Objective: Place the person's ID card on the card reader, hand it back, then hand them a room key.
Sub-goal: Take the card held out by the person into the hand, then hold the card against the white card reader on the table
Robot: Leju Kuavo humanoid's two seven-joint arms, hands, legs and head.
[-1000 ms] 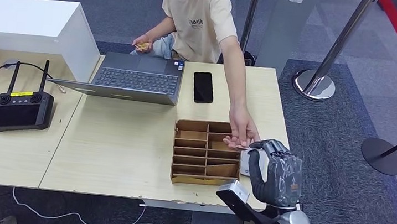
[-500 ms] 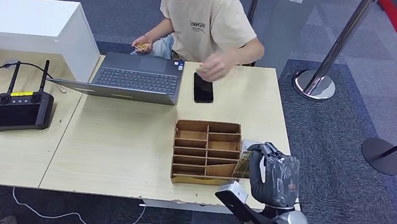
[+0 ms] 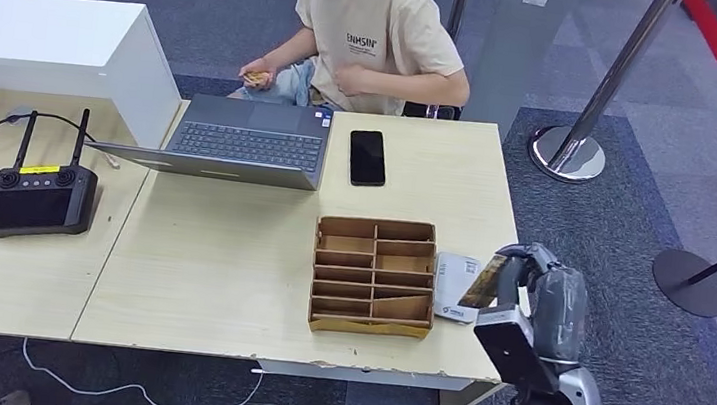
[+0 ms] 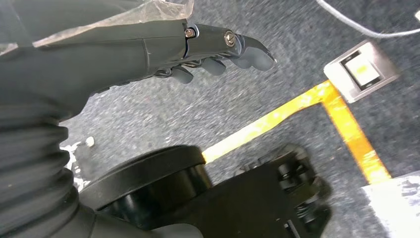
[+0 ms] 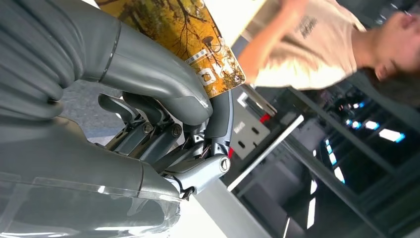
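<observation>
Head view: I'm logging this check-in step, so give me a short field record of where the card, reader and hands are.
card: held in right hand, tilted, yellow print
card reader: white, flat on table beside wooden organizer
organizer: brown, compartments look empty
left hand: hanging over floor, holding nothing
person: seated behind table, arms drawn back
card on reader: not yet

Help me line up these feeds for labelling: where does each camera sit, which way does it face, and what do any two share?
Head view: high on the robot, looking forward and down at the table, card reader, divided cardboard box and seated person; its right hand rises from below.
Left wrist view: behind the hanging left hand, facing the carpet and yellow floor tape.
Right wrist view: behind the right hand, facing the person.
Shared: head and right wrist views both show the right hand gripping the card, and the person.
</observation>
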